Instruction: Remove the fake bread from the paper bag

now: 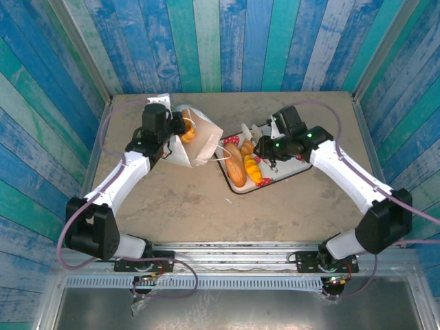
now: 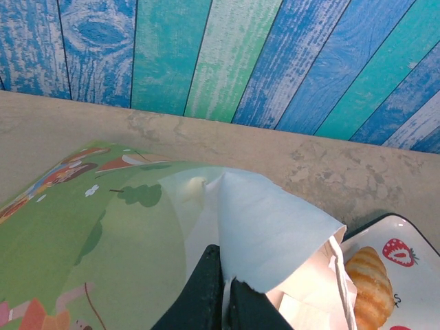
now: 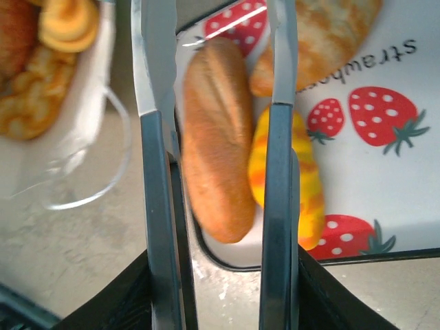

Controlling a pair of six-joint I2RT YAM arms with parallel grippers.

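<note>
Your left gripper (image 2: 223,275) was clamped shut on the paper bag (image 2: 275,227); your right gripper (image 3: 214,41) hung open and empty over the tan loaf (image 3: 216,158).

The white paper bag (image 1: 199,141) is lying tipped over at eleven o'clock on the table (image 1: 172,199), with croissants (image 1: 188,130) sitting inside. At its four o'clock, a tan loaf (image 1: 236,167) and an orange croissant (image 1: 252,169) are lying side by side.
</note>
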